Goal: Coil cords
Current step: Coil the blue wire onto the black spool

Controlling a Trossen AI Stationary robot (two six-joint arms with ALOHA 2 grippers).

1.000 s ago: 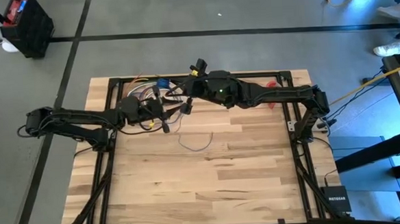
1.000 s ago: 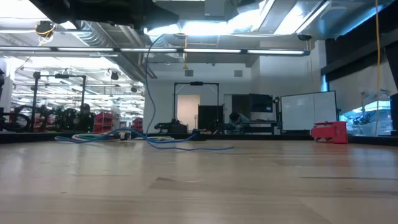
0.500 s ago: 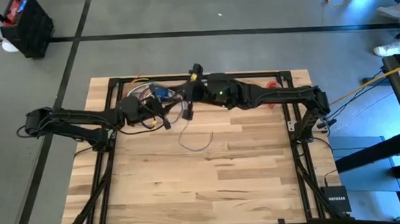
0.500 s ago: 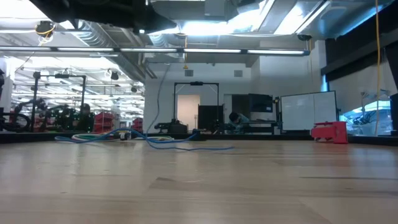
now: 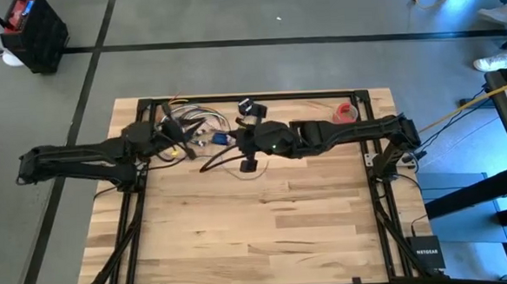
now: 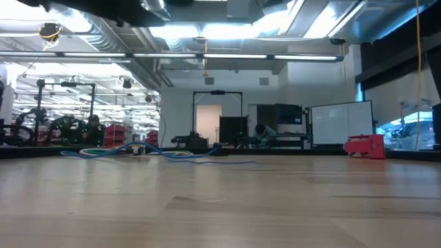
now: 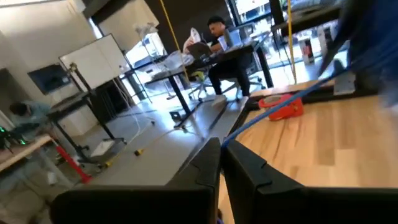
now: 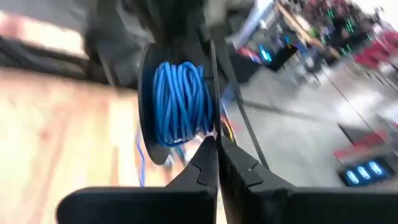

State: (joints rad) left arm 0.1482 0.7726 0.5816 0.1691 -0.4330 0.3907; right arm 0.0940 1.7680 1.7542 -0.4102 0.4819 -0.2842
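1. Left gripper (image 7: 219,163) at the table's (image 5: 266,220) back left, fingers together, pinching blue cord (image 7: 273,112).
2. Right gripper (image 8: 217,163) mid-table, fingers together behind spool (image 8: 177,102).

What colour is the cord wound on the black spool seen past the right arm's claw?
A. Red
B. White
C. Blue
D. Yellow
C: in the right wrist view, blue cord is wound around the black spool, just beyond the right claw.
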